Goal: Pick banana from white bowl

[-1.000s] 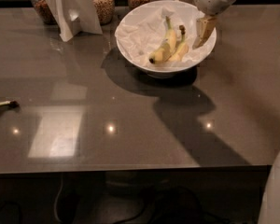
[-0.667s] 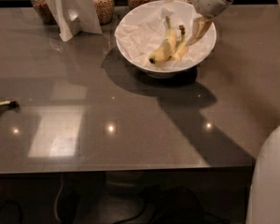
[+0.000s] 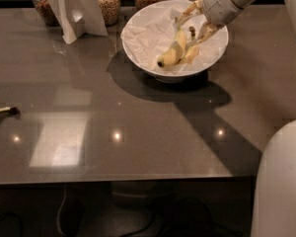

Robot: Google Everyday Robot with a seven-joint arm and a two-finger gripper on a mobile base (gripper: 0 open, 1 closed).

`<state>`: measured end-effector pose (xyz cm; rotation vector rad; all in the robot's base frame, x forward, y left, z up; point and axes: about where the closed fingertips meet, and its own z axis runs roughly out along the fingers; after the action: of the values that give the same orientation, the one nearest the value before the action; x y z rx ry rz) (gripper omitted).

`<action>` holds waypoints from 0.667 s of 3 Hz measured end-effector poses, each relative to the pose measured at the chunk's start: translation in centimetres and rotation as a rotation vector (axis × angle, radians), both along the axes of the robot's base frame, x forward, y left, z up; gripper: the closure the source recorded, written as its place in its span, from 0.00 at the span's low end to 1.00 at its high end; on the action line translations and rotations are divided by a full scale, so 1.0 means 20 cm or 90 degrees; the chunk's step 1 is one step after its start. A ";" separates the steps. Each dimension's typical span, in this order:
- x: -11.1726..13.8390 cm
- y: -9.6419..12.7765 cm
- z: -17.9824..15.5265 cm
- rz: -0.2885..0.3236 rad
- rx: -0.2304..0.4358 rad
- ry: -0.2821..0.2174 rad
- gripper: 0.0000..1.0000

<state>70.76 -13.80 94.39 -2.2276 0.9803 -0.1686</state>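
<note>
Banana, the larger curved yellow one with the dark blossom tip, lies inside the white bowl on crumpled paper, its tip pointing toward the near left and its stem end up toward the gripper. A shorter, paler banana with a brown stem rests just beside it on the right, seemingly touching. The gripper reaches in over the bowl's far right rim with its fingers spread wide, one above the stem ends and one to the right of the paler fruit, so they appear to straddle both rather than the target alone. To do the grasp well, I judge the fingers should shift left and descend around the larger banana's middle only, close gently so the skin is not crushed, then lift straight up clear of the rim without dragging the paper. On the bench behind stand jars of grain and a folded white card; a small banana bit lies at the far left edge. No brand, label or writing is readable.
</note>
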 end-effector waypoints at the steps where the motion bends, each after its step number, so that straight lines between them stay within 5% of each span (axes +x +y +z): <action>1: -0.01 0.00 -0.07 0.011 0.001 0.021 0.49; 2: -0.01 0.01 -0.13 0.021 -0.002 0.041 0.47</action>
<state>70.50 -13.52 91.83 -2.2633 0.9774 -0.0840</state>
